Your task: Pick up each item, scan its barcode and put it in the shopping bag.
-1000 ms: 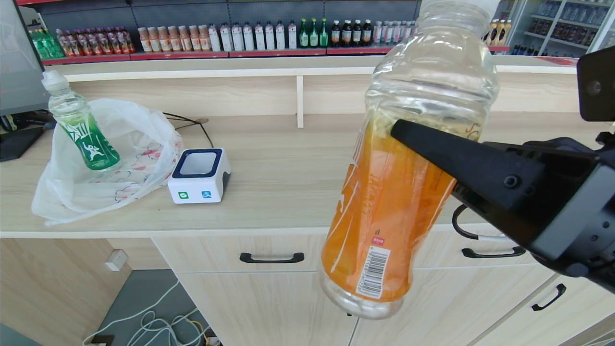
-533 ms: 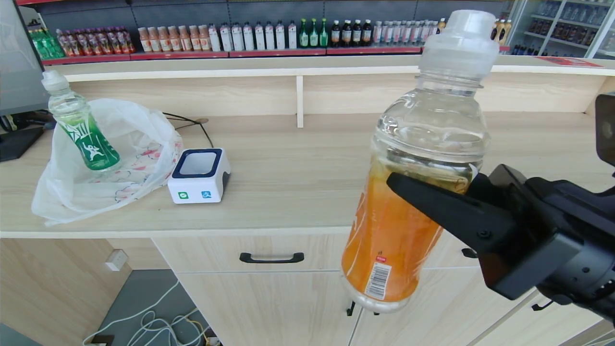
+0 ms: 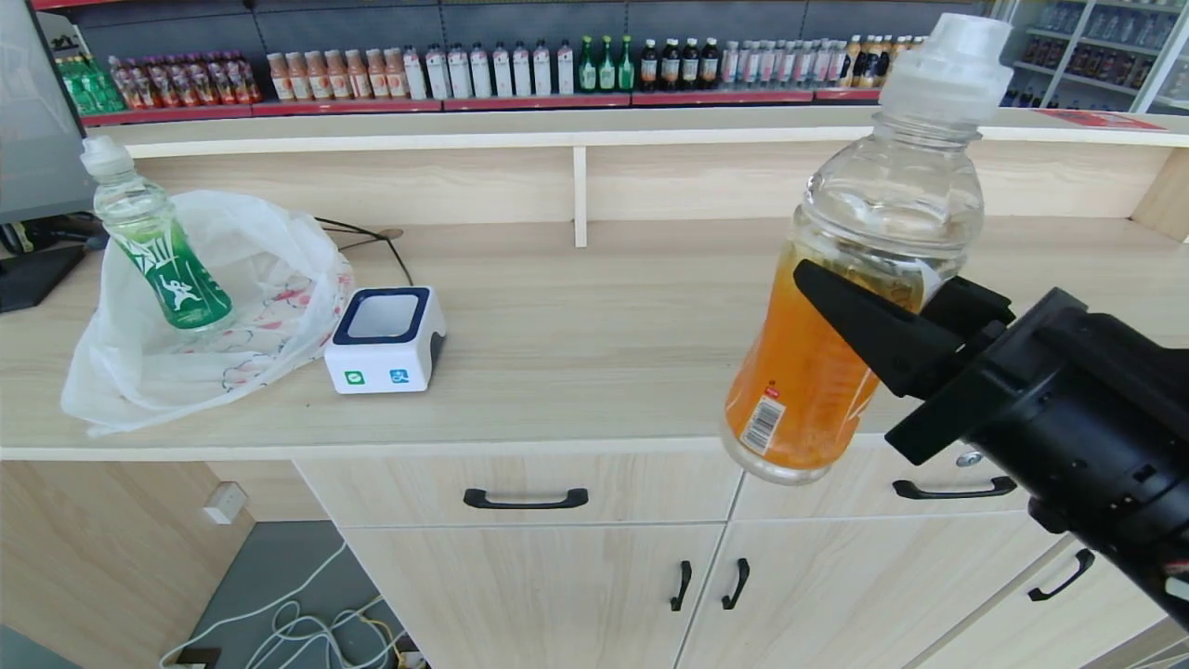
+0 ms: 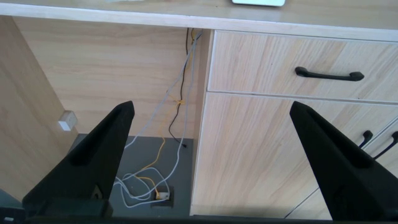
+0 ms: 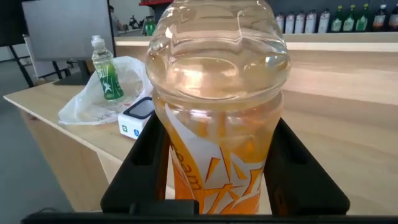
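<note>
Head view: orange bottle (image 3: 801, 372), perhaps half-full

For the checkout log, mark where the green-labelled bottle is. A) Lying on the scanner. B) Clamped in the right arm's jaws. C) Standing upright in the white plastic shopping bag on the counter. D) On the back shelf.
C: the green-labelled bottle stands upright in the open shopping bag, beside the scanner; the bottle held in the jaws is the orange drink bottle.
</note>
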Robot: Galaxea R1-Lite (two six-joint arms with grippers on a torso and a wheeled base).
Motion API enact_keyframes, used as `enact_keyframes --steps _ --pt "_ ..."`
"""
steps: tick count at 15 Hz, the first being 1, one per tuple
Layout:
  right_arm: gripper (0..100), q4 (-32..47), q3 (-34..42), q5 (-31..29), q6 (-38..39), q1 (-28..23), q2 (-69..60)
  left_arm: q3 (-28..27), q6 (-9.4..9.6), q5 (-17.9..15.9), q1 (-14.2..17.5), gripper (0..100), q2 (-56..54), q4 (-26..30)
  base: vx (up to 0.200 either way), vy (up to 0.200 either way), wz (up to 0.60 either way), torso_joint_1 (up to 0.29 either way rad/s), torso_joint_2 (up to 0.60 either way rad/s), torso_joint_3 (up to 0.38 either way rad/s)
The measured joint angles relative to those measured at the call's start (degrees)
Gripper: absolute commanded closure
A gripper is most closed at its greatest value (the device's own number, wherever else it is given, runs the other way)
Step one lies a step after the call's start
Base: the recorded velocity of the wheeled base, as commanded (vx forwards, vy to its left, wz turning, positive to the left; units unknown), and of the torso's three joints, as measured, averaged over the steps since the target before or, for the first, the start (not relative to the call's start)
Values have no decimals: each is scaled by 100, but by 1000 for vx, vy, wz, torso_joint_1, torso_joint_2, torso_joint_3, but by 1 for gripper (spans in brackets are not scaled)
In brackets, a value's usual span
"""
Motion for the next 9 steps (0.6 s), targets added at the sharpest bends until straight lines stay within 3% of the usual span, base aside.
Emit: enact_keyframes --steps 3,9 --pt "100 -501 -46 -419 -129 -284 212 0 -9 0 2 0 0 0 0 0 0 0 0 0" --pt "100 -646 -165 -417 -26 -686 352 0 -11 0 0 0 0 0 0 0 0 0 0 0"
